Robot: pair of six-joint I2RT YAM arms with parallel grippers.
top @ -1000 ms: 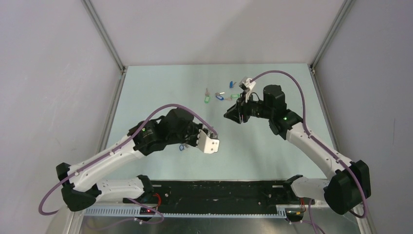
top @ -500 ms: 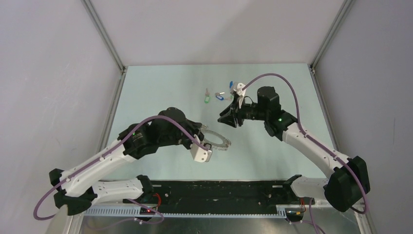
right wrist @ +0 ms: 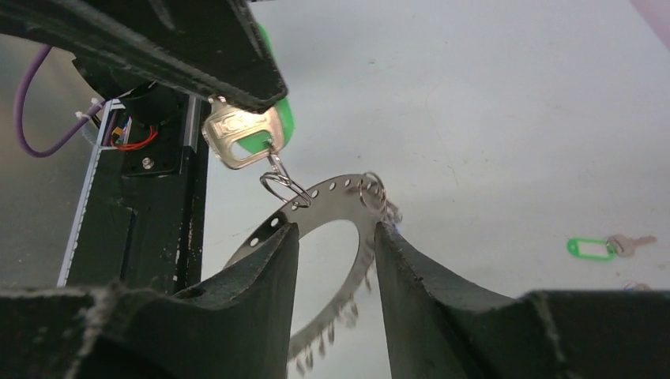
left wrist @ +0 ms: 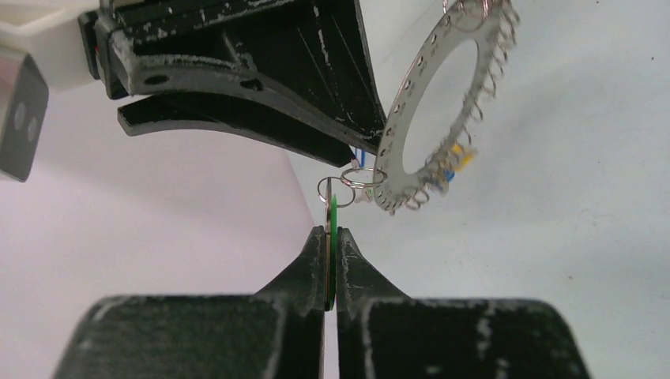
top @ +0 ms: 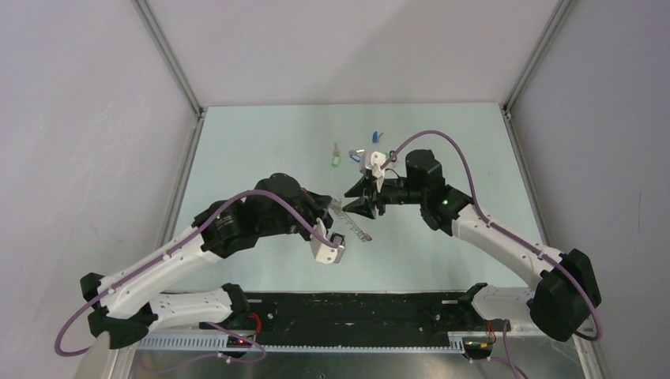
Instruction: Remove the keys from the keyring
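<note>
My left gripper (left wrist: 332, 237) is shut on a silvery key with a green tag (left wrist: 333, 215), held off the table. A small split ring links that key to the keyring (left wrist: 430, 110), a flat grey toothed ring that hangs from it with several small rings on its rim. In the right wrist view the key (right wrist: 237, 136) and keyring (right wrist: 341, 192) sit just ahead of my right gripper (right wrist: 336, 237). It is open, both fingertips still short of the ring. From above, both grippers (top: 338, 215) (top: 353, 199) meet at the ring (top: 355, 227).
Loose keys lie on the table behind the grippers: a green-tagged one (top: 336, 160), a blue-tagged one (top: 355, 155) and another blue one (top: 376, 136). A green-tagged key (right wrist: 592, 248) shows in the right wrist view. The black rail (top: 355, 312) runs along the near edge.
My left gripper has raised the ring and tilted it on edge. My right arm has swung left, bringing its open fingers close to the ring.
</note>
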